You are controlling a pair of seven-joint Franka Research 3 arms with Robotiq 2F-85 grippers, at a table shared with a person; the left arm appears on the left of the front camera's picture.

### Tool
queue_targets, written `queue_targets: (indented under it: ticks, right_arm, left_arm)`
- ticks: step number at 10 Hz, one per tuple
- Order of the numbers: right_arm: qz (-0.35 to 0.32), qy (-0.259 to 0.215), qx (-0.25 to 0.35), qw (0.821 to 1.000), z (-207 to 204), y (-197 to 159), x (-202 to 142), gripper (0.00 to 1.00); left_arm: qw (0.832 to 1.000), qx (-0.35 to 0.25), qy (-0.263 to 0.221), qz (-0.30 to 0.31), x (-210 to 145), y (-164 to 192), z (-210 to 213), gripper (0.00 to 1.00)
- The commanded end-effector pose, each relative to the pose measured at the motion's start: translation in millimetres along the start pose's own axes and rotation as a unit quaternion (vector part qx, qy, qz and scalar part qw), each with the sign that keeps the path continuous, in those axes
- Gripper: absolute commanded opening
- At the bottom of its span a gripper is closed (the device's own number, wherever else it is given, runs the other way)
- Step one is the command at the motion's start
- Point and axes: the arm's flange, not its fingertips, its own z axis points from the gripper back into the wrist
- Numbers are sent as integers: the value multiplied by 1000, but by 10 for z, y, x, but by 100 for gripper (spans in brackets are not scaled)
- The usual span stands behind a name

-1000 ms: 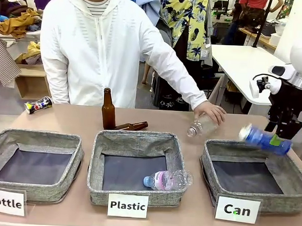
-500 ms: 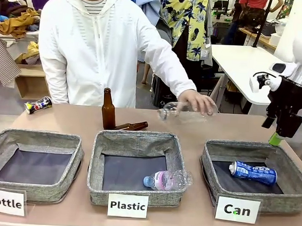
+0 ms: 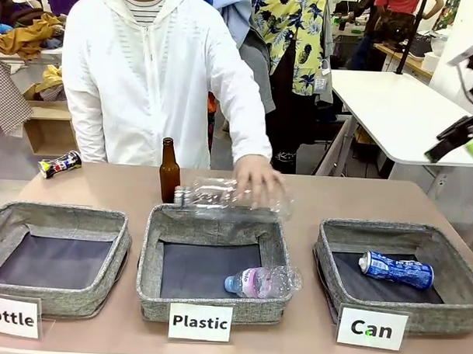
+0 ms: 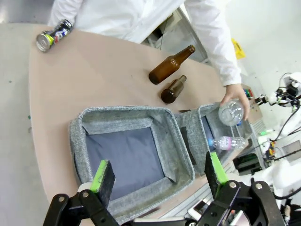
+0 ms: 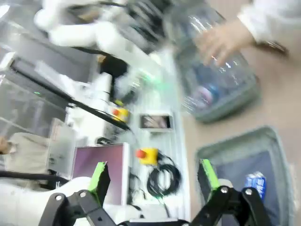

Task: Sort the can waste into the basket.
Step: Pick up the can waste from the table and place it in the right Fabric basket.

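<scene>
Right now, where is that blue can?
In the front view the blue can lies on its side inside the basket labelled Can, on the robot's right, beside the Plastic basket.

The person (image 3: pixel 158 73) wore a white zip-up jacket (image 3: pixel 123 95) with long sleeves (image 3: pixel 241 95) over a dark-striped top (image 3: pixel 147 8). The left jaws were black, jointed with round bolts and faced with bright green pads (image 4: pixel 100 172); the right jaws matched.
</scene>
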Motion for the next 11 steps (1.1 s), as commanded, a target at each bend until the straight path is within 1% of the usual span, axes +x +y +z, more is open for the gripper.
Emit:
queue_targets:
  ticks: [1, 2, 3, 4, 5, 6, 11]
  right_arm:
    - [-92, -549, 431, 710, 286, -414, -250, 100]
    - [-128, -634, 394, 653, 271, -449, -322, 100]
    - [-130, -680, 373, 618, 237, -415, -381, 100]
    - [-140, -697, 352, 609, 211, -392, -384, 100]
    - [-184, -707, 321, 603, 211, -414, -329, 100]
    - [-20, -220, 219, 951, -902, -757, -399, 100]
    - [-20, -220, 219, 951, -902, -757, -399, 100]
  left_arm:
    - [1000, -9, -10, -10, 12, 19, -22, 100]
    - [1000, -9, -10, -10, 12, 19, -22, 100]
    - [1000, -9, -10, -10, 12, 19, -22, 100]
    - [1000, -9, -10, -10, 12, 19, -22, 100]
    - [1000, -9, -10, -10, 12, 19, -22, 100]
    - [1000, -9, -10, -10, 12, 19, -22, 100]
    - [1000, -9, -10, -10, 12, 19, -22, 100]
